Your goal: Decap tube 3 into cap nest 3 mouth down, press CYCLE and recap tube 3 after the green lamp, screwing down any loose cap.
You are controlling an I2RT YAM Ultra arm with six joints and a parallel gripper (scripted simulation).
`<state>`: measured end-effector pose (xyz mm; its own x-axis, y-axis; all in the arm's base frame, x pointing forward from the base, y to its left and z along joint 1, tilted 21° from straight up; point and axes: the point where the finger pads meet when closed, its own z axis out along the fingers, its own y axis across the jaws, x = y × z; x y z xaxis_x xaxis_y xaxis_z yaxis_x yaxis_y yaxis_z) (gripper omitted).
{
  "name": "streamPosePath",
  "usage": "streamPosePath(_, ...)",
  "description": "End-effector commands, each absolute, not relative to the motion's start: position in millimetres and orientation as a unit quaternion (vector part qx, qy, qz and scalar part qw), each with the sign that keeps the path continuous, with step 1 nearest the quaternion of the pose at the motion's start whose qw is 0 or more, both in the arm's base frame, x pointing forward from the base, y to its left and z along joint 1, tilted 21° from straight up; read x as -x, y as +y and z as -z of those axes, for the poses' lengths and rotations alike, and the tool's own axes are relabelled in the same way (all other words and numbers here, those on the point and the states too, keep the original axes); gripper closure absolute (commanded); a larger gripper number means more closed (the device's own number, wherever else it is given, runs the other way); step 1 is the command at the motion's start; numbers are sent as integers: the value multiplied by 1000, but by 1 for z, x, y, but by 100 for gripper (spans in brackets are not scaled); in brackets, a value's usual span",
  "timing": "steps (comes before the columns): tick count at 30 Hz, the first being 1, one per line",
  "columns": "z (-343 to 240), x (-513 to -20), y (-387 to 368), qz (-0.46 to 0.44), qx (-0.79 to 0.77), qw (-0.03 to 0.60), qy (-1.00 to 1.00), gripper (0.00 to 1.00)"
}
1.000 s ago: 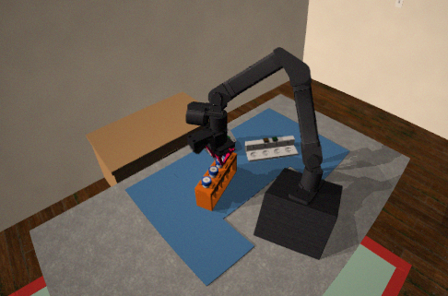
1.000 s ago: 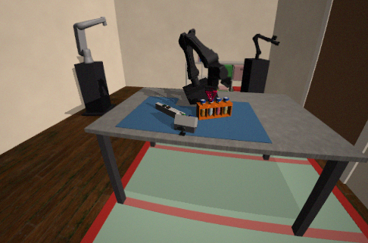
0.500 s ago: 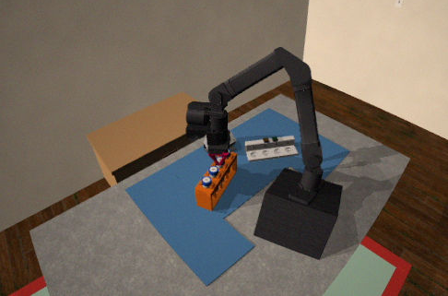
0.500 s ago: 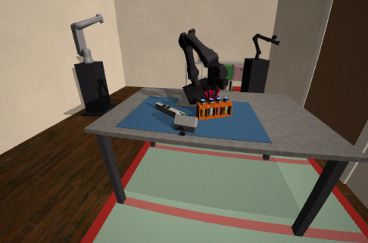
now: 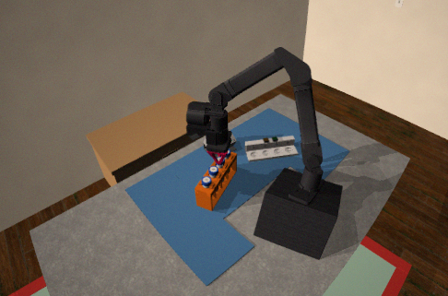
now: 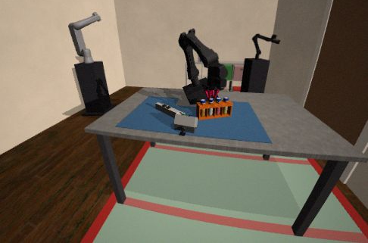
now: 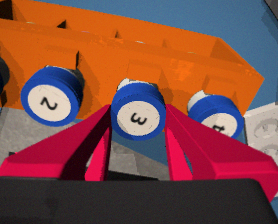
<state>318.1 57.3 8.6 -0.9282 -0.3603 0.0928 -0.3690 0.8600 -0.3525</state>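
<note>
The orange decapping station (image 5: 216, 181) stands on the blue mat with four blue-capped tubes. In the wrist view the cap of tube 3 (image 7: 138, 112) sits on its tube, its white dot showing "3". My gripper (image 7: 138, 113) comes down from above, and its red fingers press on both sides of this cap. The caps of tube 2 (image 7: 51, 97) and tube 4 (image 7: 215, 114) sit on their tubes on either side, clear of the fingers. The gripper also shows over the station in the top view (image 5: 218, 158) and the exterior view (image 6: 212, 95).
The white cap tray (image 5: 270, 148) with its console lies beyond the station; both lamps look dark. The small grey key desk (image 6: 185, 123) stands near the table's front edge. A wooden cabinet (image 5: 138, 135) stands beside the table.
</note>
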Motion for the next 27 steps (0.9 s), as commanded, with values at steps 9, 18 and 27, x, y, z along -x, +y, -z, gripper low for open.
streamPosePath(9,-20,-318,62,-184,-186,7,-965,100)
streamPosePath(18,-39,-317,70,-184,-186,7,-965,100)
streamPosePath(27,-47,-314,65,-184,-146,-1,-972,100)
